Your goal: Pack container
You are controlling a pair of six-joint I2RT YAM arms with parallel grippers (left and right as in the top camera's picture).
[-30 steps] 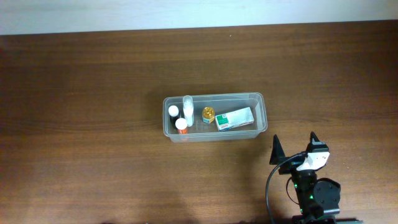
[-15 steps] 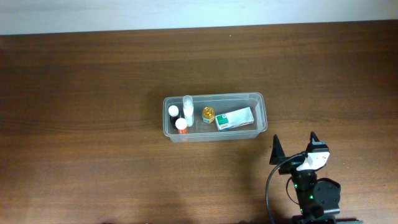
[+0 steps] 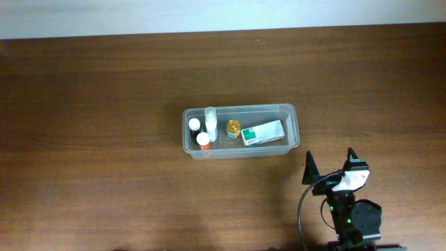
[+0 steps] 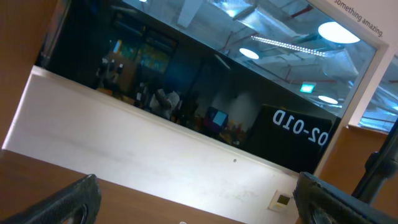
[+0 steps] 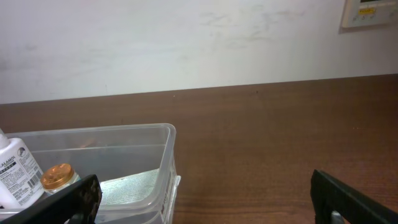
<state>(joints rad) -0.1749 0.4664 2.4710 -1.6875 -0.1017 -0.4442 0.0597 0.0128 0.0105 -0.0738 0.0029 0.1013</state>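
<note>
container: clear translucent plastic rectangular container (image 3: 251, 107) mid brown wooden surface (image 3: 104, 139), holds white-capped bottles (image 3: 194, 124), gold-capped jar (image 3: 233, 127), white-and-green carton (image 3: 263, 132) | progress: packing looks complete | right pincer (image 3: 330, 157) released, apart at its 5 o'clock | left pincer (image 4: 196, 196) released

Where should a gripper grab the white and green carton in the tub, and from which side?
Likely from above, across the short width of the carton: it lies flat, skewed, at the right end of the container, whose walls block sideways approaches.
</note>
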